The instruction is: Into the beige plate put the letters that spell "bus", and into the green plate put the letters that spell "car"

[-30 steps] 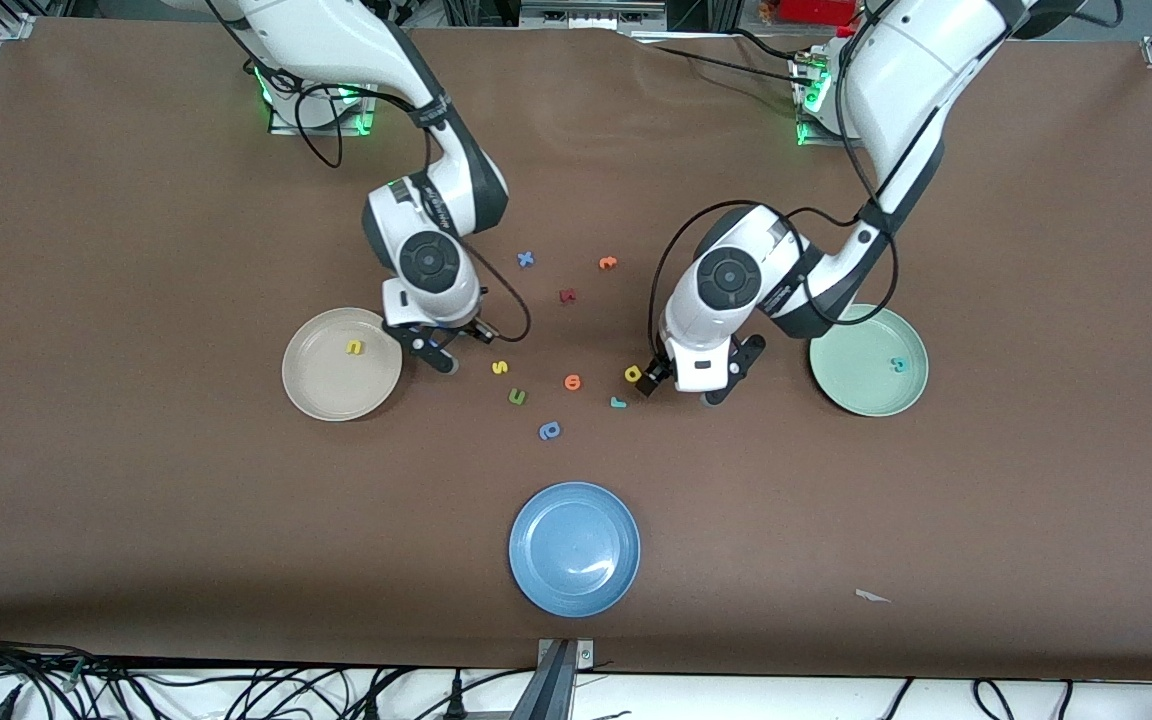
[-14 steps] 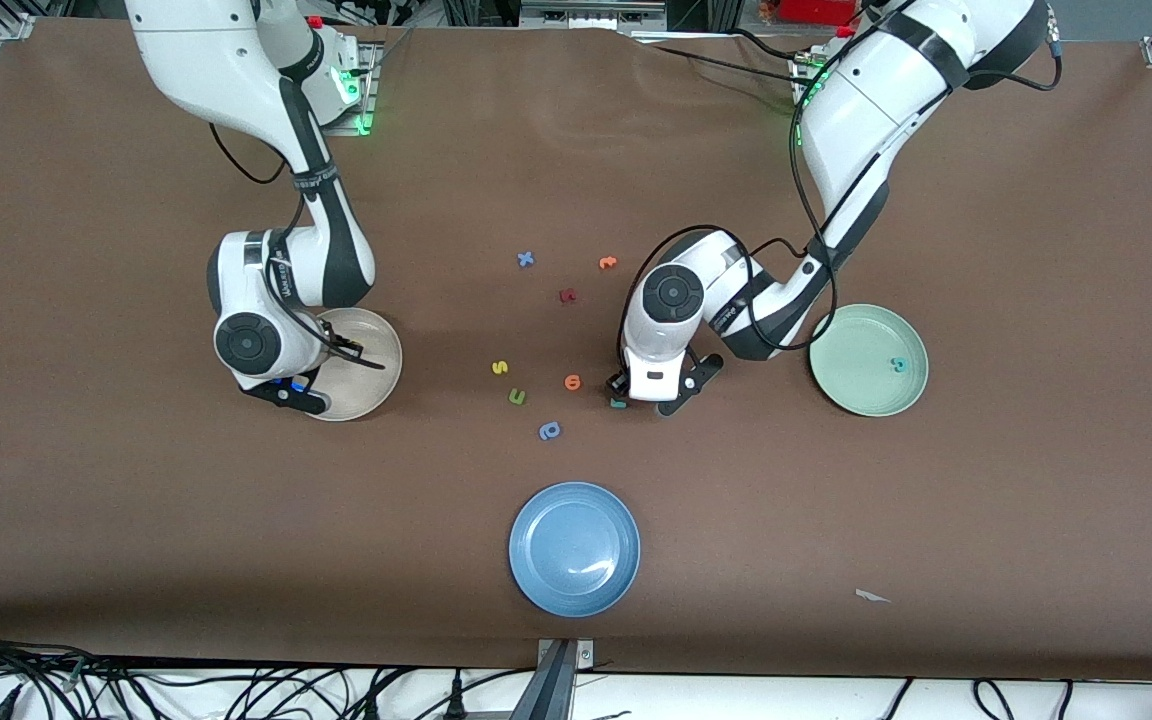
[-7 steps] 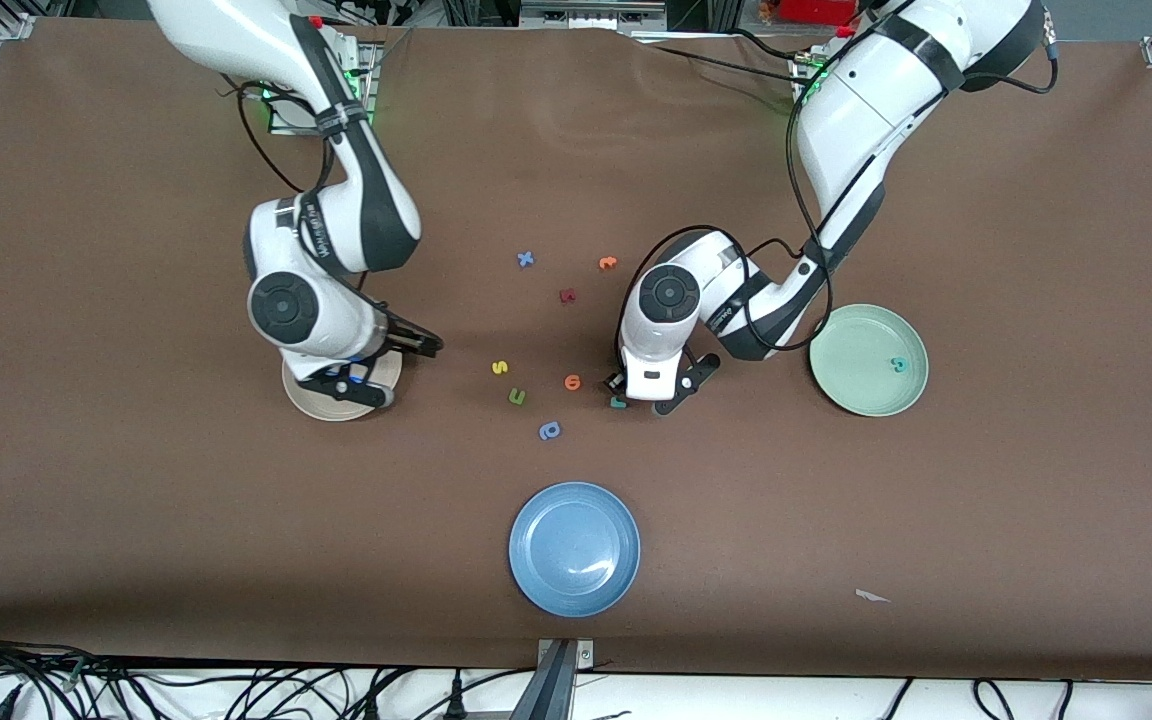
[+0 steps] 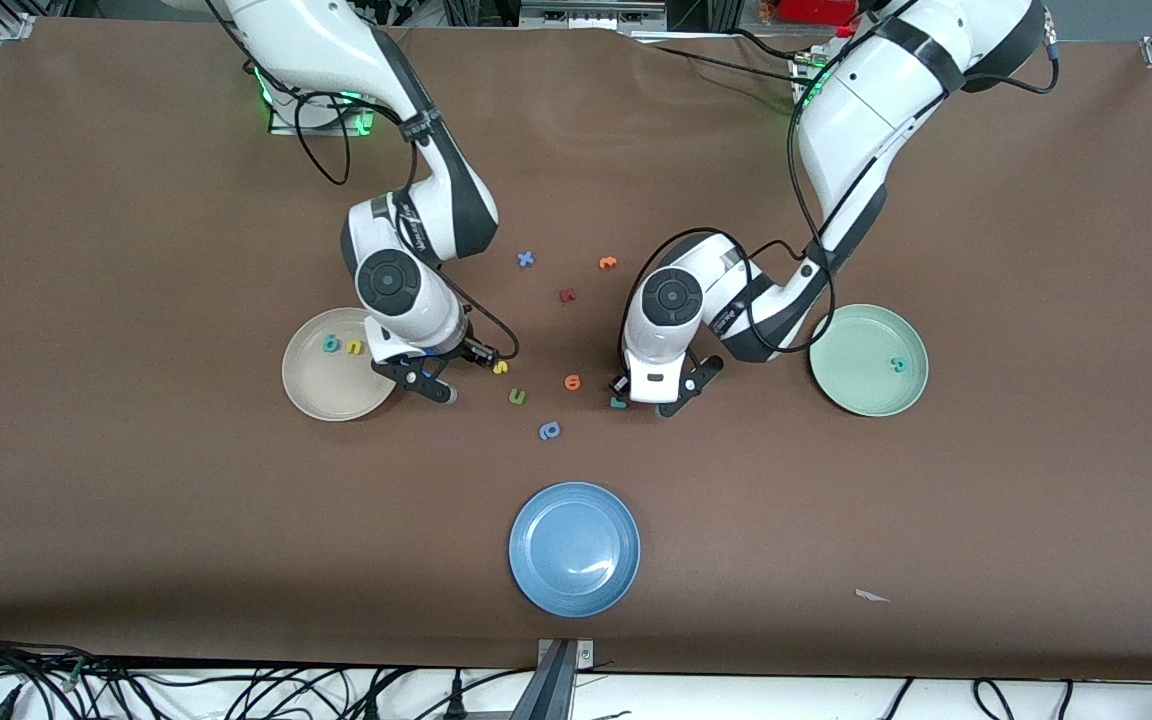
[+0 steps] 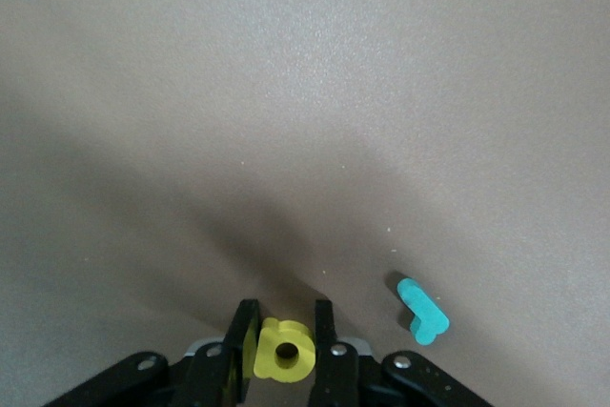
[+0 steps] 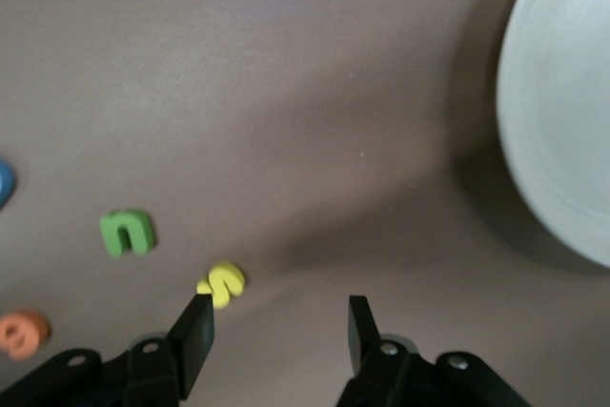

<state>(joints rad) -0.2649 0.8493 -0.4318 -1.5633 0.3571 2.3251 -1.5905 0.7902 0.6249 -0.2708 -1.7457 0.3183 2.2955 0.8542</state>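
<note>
1. Left gripper (image 5: 285, 350) low over the table (image 4: 136, 500), between the orange letter (image 4: 573, 382) and the green plate (image 4: 869, 360), clamped on the yellow "a" (image 5: 284, 350); letter pinched between both fingers in the left wrist view.
2. Teal "r" (image 5: 422, 311) flat on the table just beside the left gripper, at its edge nearer the front camera.
3. Teal "c" (image 4: 898, 365) lying in the green plate, toward the left arm's end of the table.
4. Right gripper (image 6: 276, 335) low over the table beside the beige plate (image 4: 336, 364), jaws apart and holding nothing.
5. Yellow "s" (image 6: 221, 283) on the table, just off the tip of one right finger (image 6: 195, 331).
6. Teal "b" (image 4: 331, 345) and yellow "u" (image 4: 354, 348) side by side in the beige plate.
7. Green letter (image 4: 517, 397) on the table near the "s", slightly nearer the front camera; blue rounded letter (image 4: 549, 431) nearer still.
8. Blue plate (image 4: 574, 549) nearest the front camera, midway along the table.
9. Blue "x" (image 4: 526, 259), dark red letter (image 4: 567, 296) and a second orange letter (image 4: 608, 263) farther from the front camera, between the two arms.
</note>
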